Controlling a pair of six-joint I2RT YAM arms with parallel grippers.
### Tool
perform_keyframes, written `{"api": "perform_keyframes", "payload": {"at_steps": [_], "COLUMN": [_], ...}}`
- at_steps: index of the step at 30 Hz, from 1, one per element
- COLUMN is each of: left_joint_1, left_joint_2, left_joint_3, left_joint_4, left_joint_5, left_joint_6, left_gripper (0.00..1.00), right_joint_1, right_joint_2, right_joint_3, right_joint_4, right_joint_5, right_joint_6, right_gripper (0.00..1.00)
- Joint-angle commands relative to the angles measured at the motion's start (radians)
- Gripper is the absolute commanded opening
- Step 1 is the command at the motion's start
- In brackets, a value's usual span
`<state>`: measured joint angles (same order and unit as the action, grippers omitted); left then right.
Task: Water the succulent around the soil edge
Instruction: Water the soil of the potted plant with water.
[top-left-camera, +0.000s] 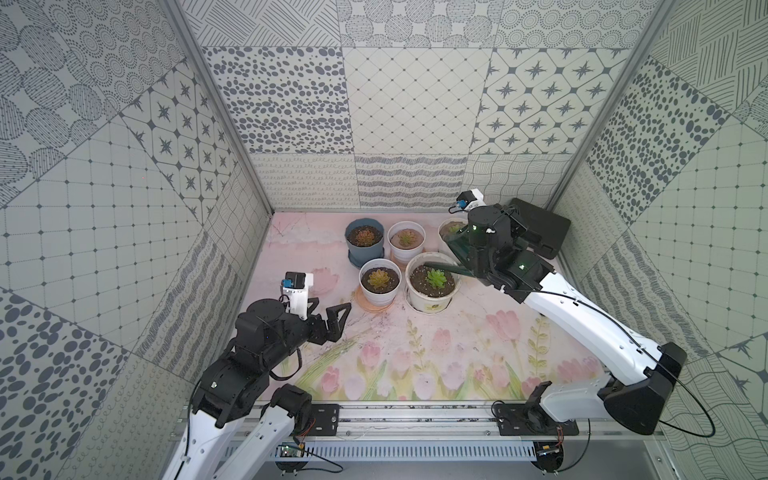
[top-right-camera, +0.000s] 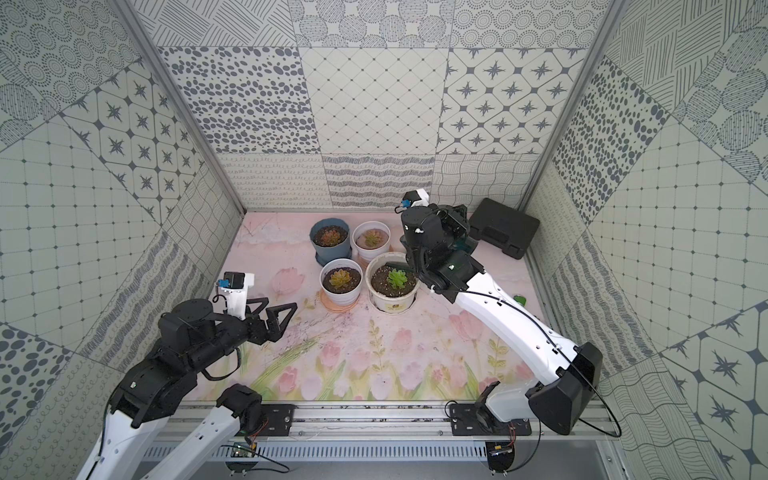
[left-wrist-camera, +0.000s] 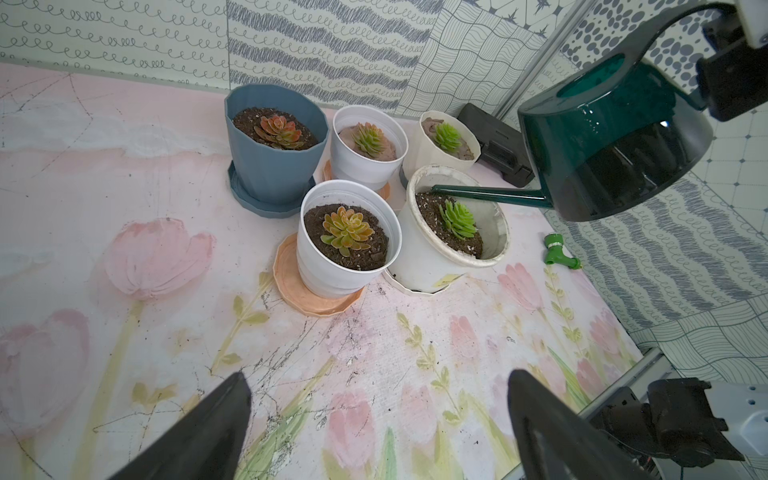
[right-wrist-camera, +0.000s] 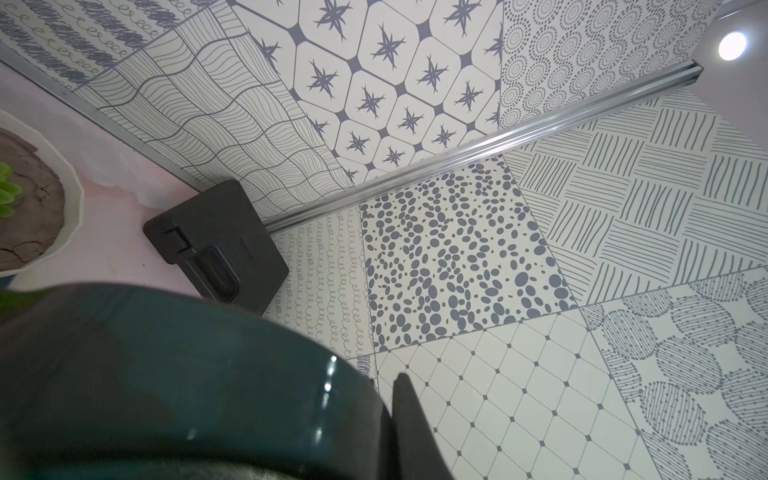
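Watering can (left-wrist-camera: 615, 145) spout (left-wrist-camera: 486, 193) over cream pot (left-wrist-camera: 409, 249); succulent (left-wrist-camera: 457, 218) inside.

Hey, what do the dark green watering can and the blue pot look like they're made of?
The watering can looks like glossy, translucent dark green plastic: highlights glint on it and its inside shows through the wall. The blue pot is probably matte moulded plastic, given its flat facets and even dull colour, though painted ceramic can't be ruled out.

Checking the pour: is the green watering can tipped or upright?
Tipped: the watering can leans toward its spout, which reaches over the cream pot's soil.
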<state>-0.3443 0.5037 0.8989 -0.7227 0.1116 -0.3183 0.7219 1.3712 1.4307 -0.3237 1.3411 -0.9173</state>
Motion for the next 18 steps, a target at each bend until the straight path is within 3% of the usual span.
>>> {"api": "perform_keyframes", "payload": {"at_steps": [1, 18], "left_joint_1": [0.003, 0.004], "left_joint_2": [-0.001, -0.004], "left_joint_3": [-0.005, -0.005], "left_joint_4": [0.036, 0.036], "left_joint_5": [0.011, 0.019], "left_joint_6": [0.025, 0.025], "left_gripper": [0.99, 0.99], "right_joint_1": [-0.011, -0.048], "right_joint_2": [-0.040, -0.116], "right_joint_3": [0.025, -0.027], "right_joint_4": [0.083, 0.109], "right_joint_5": [0.027, 0.068], "right_joint_6": [-0.007, -0.124], "right_gripper": [0.00, 0.00]}}
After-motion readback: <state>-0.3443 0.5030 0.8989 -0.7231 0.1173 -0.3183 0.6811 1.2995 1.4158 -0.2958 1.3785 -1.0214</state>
